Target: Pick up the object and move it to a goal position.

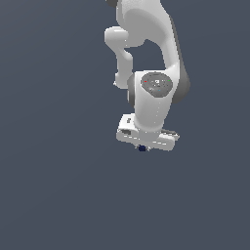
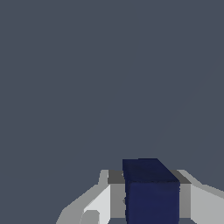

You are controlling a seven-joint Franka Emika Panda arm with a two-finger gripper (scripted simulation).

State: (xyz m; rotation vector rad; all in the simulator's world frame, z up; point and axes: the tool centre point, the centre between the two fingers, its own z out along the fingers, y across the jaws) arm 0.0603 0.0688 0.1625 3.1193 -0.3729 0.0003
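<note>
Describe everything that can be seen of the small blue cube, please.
The cube is dark navy blue, plain and unmarked, with flat faces and sharp edges. In the wrist view it sits between the two fingers of the tool, which press on its opposite sides. In the exterior view only a small dark piece shows under the white tool body, far smaller than it. Nothing else seems to touch it.

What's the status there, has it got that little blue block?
Gripper shut on blue cube. Cube sits between the fingers. Nothing else in view, path clear.
</note>
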